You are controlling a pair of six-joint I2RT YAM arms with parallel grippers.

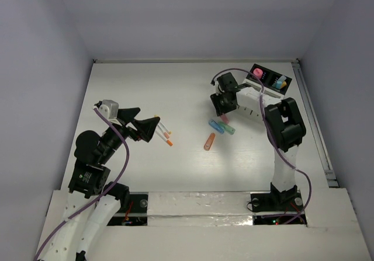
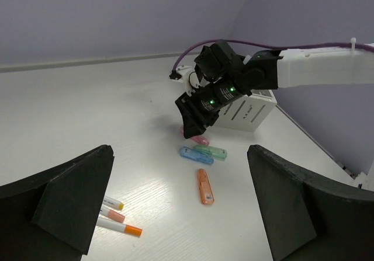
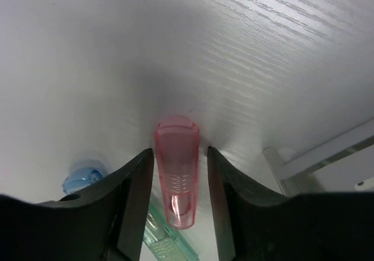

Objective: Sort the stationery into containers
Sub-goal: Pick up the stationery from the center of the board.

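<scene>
A: How far along is the sorting?

B: Early, I'd judge. The left gripper (image 1: pixel 149 126) hangs with its jaws apart and holds nothing. 3 white sticks (image 1: pixel 165 134) lie just past its fingertips.

A: And further right?

B: 4 capsules are on the table around the right gripper (image 3: pixel 180 156). The orange capsule (image 1: pixel 209 141) is near it, toward the arm bases, and the blue capsule (image 1: pixel 217 126) lies just outside its left finger. The pink capsule (image 3: pixel 175 185) lies between its jaws, which stand apart and haven't clamped. The green capsule (image 1: pixel 229 129) is just beside that.

A: Anything put away?

B: Beyond that gripper, the organizer (image 1: pixel 251 100) has a black section (image 1: pixel 267 74) holding a pink cylinder (image 1: pixel 257 72) and blue and yellow pieces (image 1: pixel 281 82). So 7 items are left.
</scene>
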